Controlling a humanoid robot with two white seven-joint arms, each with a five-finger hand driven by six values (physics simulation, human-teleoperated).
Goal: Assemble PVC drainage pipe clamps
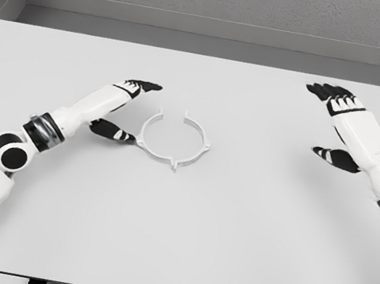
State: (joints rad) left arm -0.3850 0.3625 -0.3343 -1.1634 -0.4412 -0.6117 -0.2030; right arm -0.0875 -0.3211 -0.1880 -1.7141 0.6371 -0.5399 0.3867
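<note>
Head view
- Pipe clamp: one thin white ring lying flat on the table, left of centre. It has a gap at its far side and small tabs projecting at the front and at the right.
- Left hand: released, fingers extended, holding nothing. My thumb lies just beside the ring's left edge; I cannot tell whether it touches. My fingertips reach past the ring's far-left side.
- Right hand: released, fingers spread, holding nothing. It sits well apart from the ring, near the table's far right.
- Handling, weight: I judge the ring light; a careless nudge will slide it across the smooth table.
- Handling, stiffness: the band looks thin and split, so I expect it to flex and spring if squeezed across the gap.
- Handling, surface: likely smooth plastic, slippery under my fingers.
- Grip point: I would pinch the band on its left arc, thumb outside and fingers inside, clear of the tabs and the gap.
- Surroundings: grey walls behind the table; no second clamp part is visible.
- Obstructions: nothing stands between either hand and the ring.
</note>
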